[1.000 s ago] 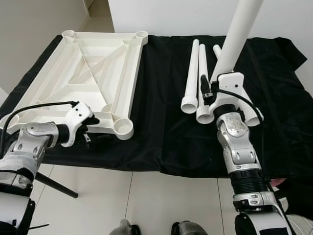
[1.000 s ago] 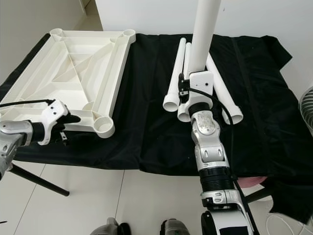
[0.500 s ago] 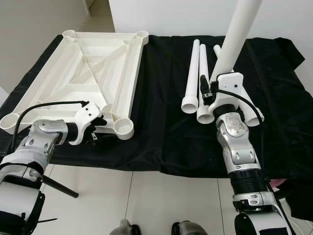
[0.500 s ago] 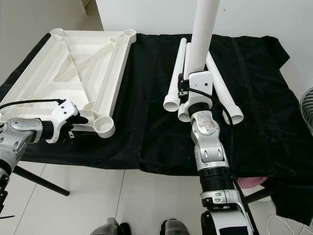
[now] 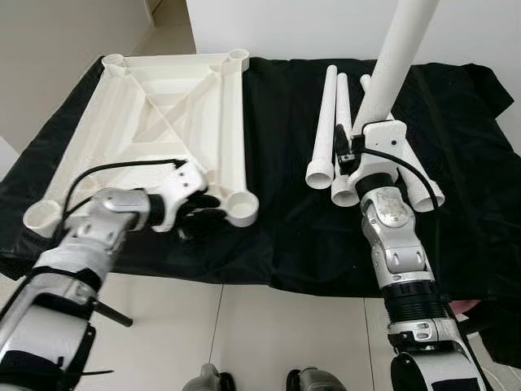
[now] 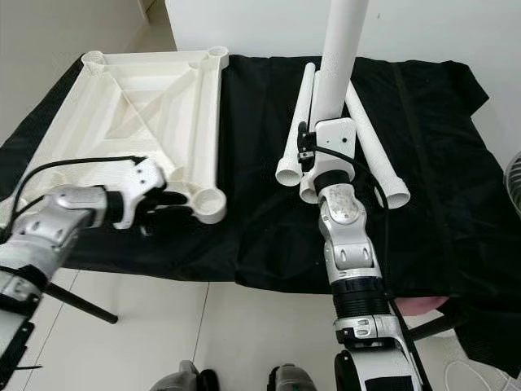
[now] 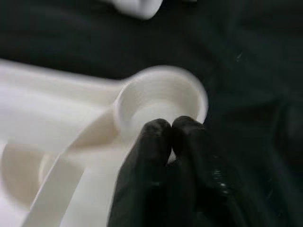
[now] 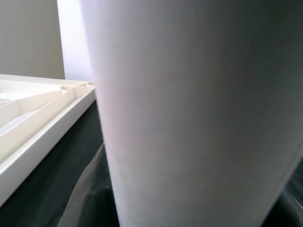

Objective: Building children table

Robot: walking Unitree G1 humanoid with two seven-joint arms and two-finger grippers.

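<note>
A white table top (image 5: 163, 122) lies upside down on the left of the black cloth, with a round leg socket (image 5: 242, 209) at its near right corner. My left gripper (image 5: 203, 216) is shut on nothing and pushes against the table top at that socket (image 7: 161, 94), and its fingertips (image 7: 156, 132) are pressed together at the rim. My right gripper (image 5: 352, 151) is shut on a white leg tube (image 5: 395, 61), holding it upright and a little tilted over the cloth; the tube (image 8: 189, 109) is close before the wrist camera. Three loose legs (image 5: 326, 122) lie behind and beside it.
The black cloth (image 5: 293, 220) hangs over the table's front edge. Below it are white floor tiles (image 5: 244, 326) and my feet (image 5: 203, 379). A dark stand leg (image 5: 106, 314) slants at the lower left. A fan's rim (image 6: 514, 175) is at the far right.
My left gripper has moved right along the front edge, and the table top's near corner has swung to the right with it. The right arm and its upright leg have stayed put.
</note>
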